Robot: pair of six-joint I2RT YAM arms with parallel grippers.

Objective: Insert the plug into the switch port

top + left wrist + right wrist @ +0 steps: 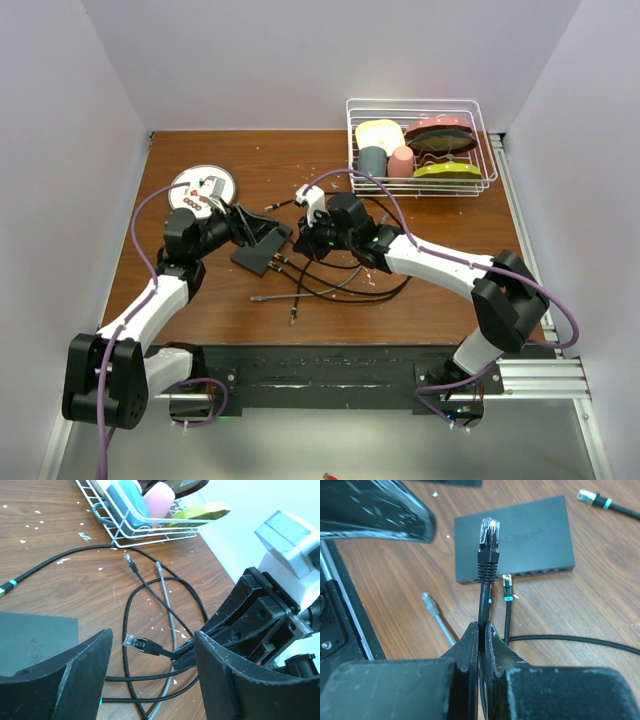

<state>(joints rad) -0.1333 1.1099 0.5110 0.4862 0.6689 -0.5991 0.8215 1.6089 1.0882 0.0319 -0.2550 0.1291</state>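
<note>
Black cord pinched tight in my right claw (481, 630), jaws closed on it just below the plug (489, 532), whose clear tip points toward the switch (530, 540). The switch lies flat on the wooden worktop (300, 150), port row facing the plug but apart from it. My left claw (152, 640) gapes wide beside the switch, gripping nothing.

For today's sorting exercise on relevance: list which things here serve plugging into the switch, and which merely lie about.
Job: switch, plug, its black cable, right gripper pinching it.
Lying about: dish rack, white plate, grey cable, teal-banded cable.
</note>
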